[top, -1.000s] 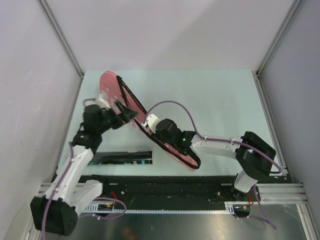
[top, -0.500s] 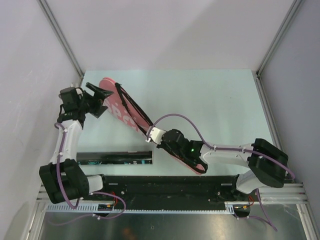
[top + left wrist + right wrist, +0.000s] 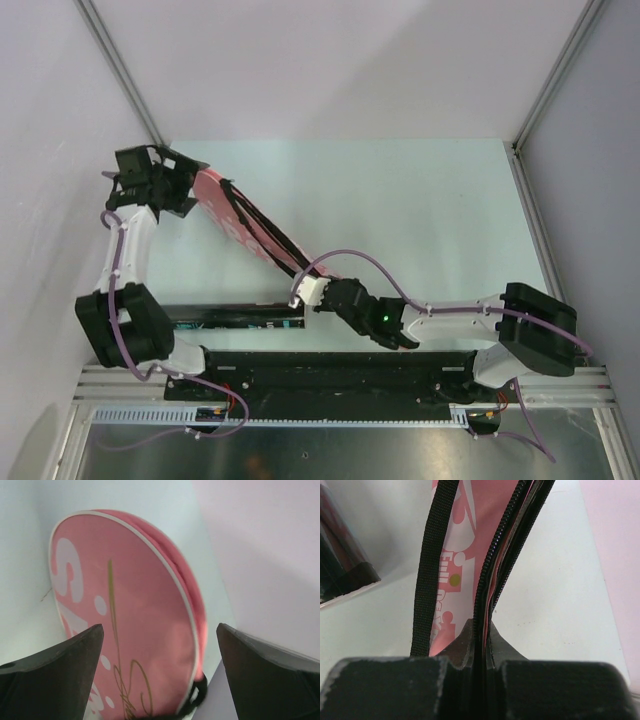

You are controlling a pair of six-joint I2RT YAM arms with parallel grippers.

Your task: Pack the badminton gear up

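Note:
The pink racket-shaped bag (image 3: pixel 235 225) lies slanted from the far left of the table toward the near middle, with its black strap (image 3: pixel 262 222) along it. My left gripper (image 3: pixel 193 185) is open at the bag's round end; in the left wrist view its fingers (image 3: pixel 55 675) stand wide on either side of the pink bag (image 3: pixel 130 615) without touching it. My right gripper (image 3: pixel 325 293) is shut on the bag's edge near its middle. In the right wrist view the gripper (image 3: pixel 481 632) pinches the black zipper edge (image 3: pixel 495 555). The long black tube (image 3: pixel 240 316) lies near the front edge.
The left wall (image 3: pixel 60 150) stands close behind my left gripper. The tube's end (image 3: pixel 342 567) sits just left of the right gripper. The black strap (image 3: pixel 427 580) runs loose beside the zipper. A black rail (image 3: pixel 330 370) borders the near edge.
My left gripper left the bag's middle and swung out to the far left by its round end. The right gripper moved only a little toward the near edge, still holding the bag.

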